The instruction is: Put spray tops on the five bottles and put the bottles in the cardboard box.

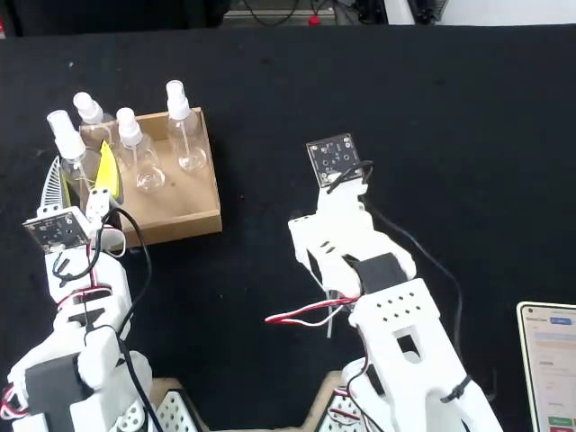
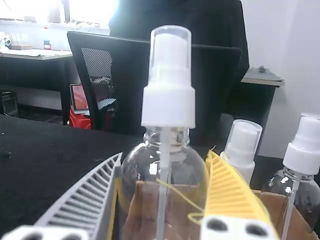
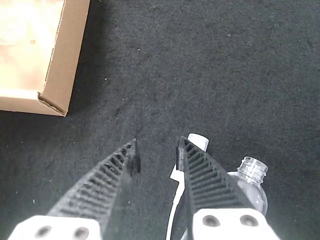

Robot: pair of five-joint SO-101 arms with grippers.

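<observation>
High view: the left hand [image 1: 81, 162] is closed on a capped bottle [image 1: 74, 155] at the left side of the cardboard box [image 1: 184, 202]. Its grey and yellow fingers press against the clear body. I cannot tell whether the bottle's base already rests on the box floor.

Three more capped bottles stand upright in the box: a far-left bottle [image 1: 94, 124], a middle bottle [image 1: 142, 166] and a right-hand bottle [image 1: 189, 148]. They are near one another but apart.

In the right wrist view the right hand [image 3: 157, 145] hangs low over the black surface [image 3: 225, 75], fingers moderately apart and holding nothing. Just beside one fingertip lies a loose spray top [image 3: 198, 141]. Near it is an uncapped bottle [image 3: 250, 182], which seems to lie on its side, well to the right of the box.

The step in hand looks like setting the fourth bottle into the box. Next, the left hand should open only once the bottle stands on the floor, then lift straight up so it does not knock the neighbouring bottles. After that the last bottle needs its top. That probably takes one hand steadying the bottle upright while the other picks up the spray top and feeds its tube into the neck.
</observation>
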